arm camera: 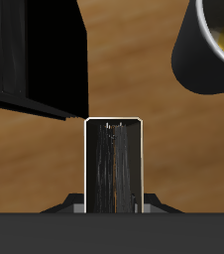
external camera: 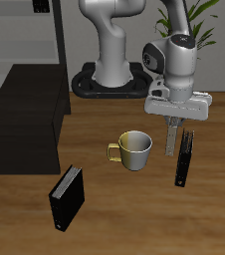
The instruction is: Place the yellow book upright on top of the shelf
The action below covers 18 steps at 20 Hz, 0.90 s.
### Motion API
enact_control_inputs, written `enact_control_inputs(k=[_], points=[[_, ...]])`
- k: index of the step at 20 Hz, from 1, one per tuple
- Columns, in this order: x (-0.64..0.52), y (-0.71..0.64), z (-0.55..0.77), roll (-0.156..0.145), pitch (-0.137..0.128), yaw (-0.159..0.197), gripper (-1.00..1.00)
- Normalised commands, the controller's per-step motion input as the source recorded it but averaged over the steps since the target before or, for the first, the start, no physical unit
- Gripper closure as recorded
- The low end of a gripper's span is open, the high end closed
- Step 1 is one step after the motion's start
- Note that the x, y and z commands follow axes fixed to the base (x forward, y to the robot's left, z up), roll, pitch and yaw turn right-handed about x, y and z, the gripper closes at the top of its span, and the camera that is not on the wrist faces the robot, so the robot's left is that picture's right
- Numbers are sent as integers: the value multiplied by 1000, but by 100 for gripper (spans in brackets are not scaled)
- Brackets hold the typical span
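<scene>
Exterior view: gripper (external camera: 171, 147) low beside mug (external camera: 135, 149), jaw state unclear, not clasping yellow book (arm camera: 114, 167); nothing yet on far shelf (external camera: 25, 118), so lift, carry and placement remain.

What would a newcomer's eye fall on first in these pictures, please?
The white arm's tool hangs low over the table, between a mug and an upright thin black book. A big black cabinet stands to the left of the mug, with a thicker black book near the front edge.
</scene>
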Motion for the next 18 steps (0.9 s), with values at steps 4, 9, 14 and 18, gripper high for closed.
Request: enact_control_inputs(k=[4, 9, 14, 18], points=[[-53, -97, 235, -10, -28, 11, 100], [-86, -130, 465, 0, -34, 5, 100], [-94, -154, 621, -6, -72, 40, 100], [-70, -136, 637, 55, 3, 51, 100]])
